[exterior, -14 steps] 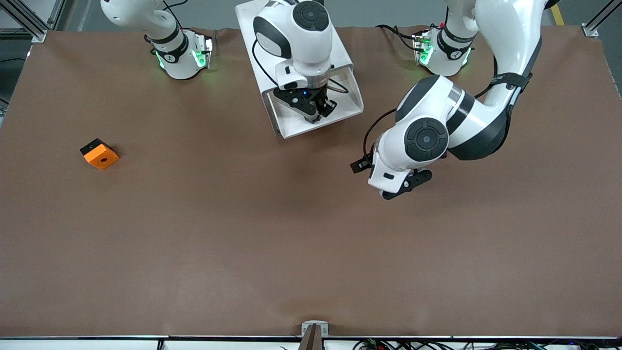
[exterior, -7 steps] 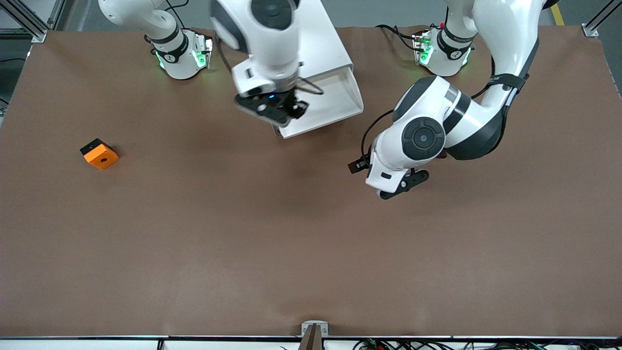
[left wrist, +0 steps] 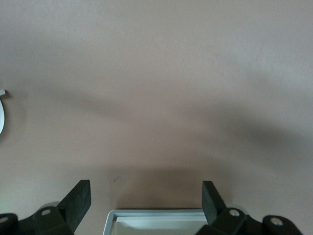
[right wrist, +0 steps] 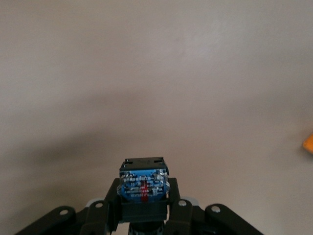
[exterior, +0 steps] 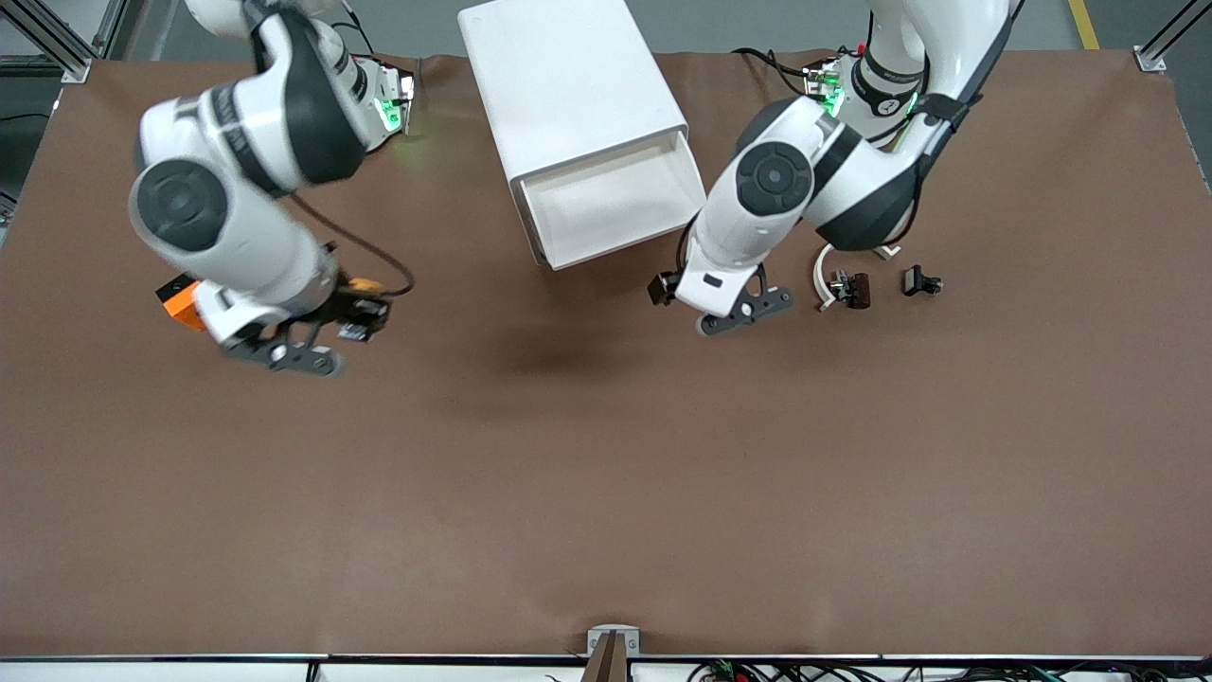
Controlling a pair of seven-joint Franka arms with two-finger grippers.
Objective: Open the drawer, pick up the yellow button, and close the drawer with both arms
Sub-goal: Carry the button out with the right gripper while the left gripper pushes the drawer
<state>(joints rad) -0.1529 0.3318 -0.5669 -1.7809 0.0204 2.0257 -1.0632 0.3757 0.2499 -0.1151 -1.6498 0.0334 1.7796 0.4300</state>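
Beside orange cube, right gripper newly arrived.

The right arm hides part of the orange cube; the cabinet runs off the frame's top edge.

Right gripper holds the button beside orange cube.

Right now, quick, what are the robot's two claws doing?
Left gripper: open, holding nothing, over the open drawer's front edge.
Right gripper: shut on the button, above the table beside the orange cube.
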